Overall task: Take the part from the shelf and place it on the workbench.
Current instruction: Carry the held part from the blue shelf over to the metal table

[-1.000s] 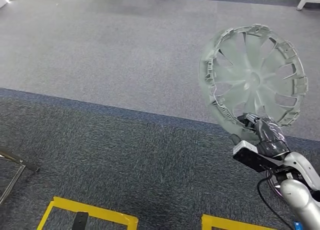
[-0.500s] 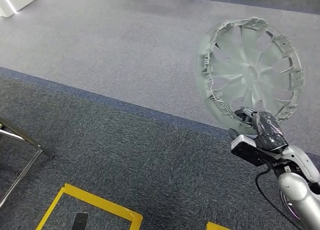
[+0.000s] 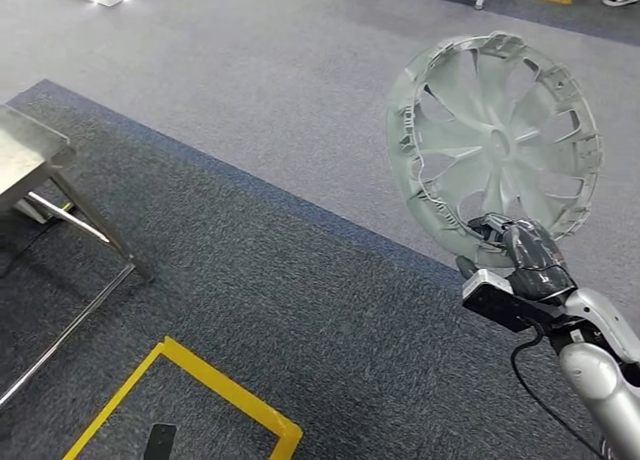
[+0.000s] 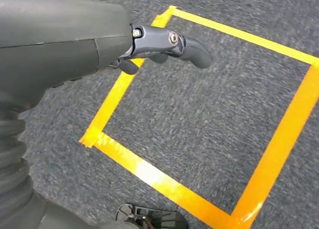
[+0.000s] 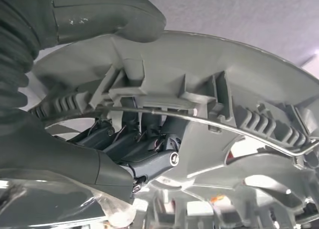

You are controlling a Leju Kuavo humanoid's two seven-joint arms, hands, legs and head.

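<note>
Grey carpet floor (image 3: 249,110) with a darker carpet strip (image 3: 249,310) and yellow floor tape (image 3: 219,385); metal workbench (image 3: 26,150) corner at the head view's far left. Part (image 3: 494,145), a grey wheel-cover disc with spokes, held upright in the air by the right hand (image 3: 521,255), fingers (image 5: 112,139) wrapped on its lower rim, well apart from the workbench. Left hand (image 4: 165,42) hangs over the tape square, holds nothing, fingers loosely apart. Judgement: pick from shelf done, carry underway; reaching the bench and setting the part down remain.
</note>
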